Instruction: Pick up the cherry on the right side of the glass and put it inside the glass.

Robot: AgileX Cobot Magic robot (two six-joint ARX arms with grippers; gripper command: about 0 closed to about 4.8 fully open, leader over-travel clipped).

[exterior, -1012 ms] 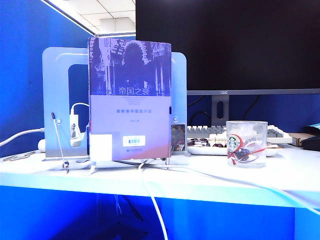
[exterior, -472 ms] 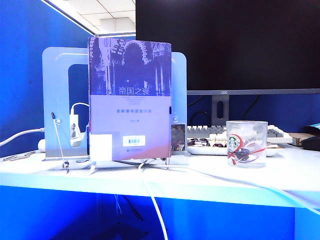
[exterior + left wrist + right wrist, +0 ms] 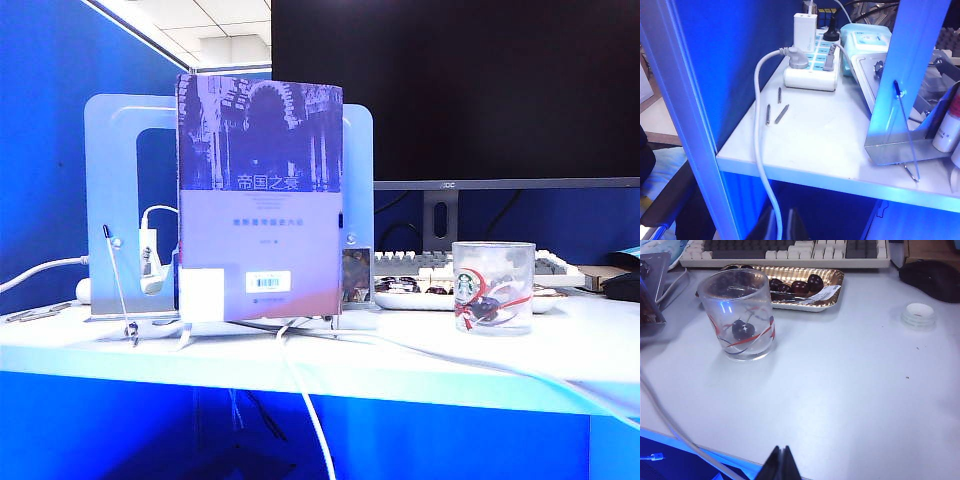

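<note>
The glass [image 3: 720, 305], a clear tumbler with red ribbon swirls, stands on the white table ahead of my right gripper [image 3: 781, 450]. A dark glossy cherry [image 3: 743, 330] lies inside it at the bottom. My right gripper is shut and empty, low at the table's near edge, well short of the glass. In the exterior view the glass [image 3: 493, 287] stands at the right with the cherry [image 3: 483, 308] showing through its wall; neither gripper appears there. My left gripper [image 3: 780, 212] hangs higher than the table top, far from the glass, fingers a little apart, holding nothing.
Behind the glass a gold tray [image 3: 832, 280] holds several more cherries, in front of a keyboard [image 3: 790, 250]. A white ring [image 3: 918, 315] and a black mouse [image 3: 932, 275] lie to the right. An upright book [image 3: 260, 200], a power strip [image 3: 812, 65] and a white cable [image 3: 310, 420] occupy the left.
</note>
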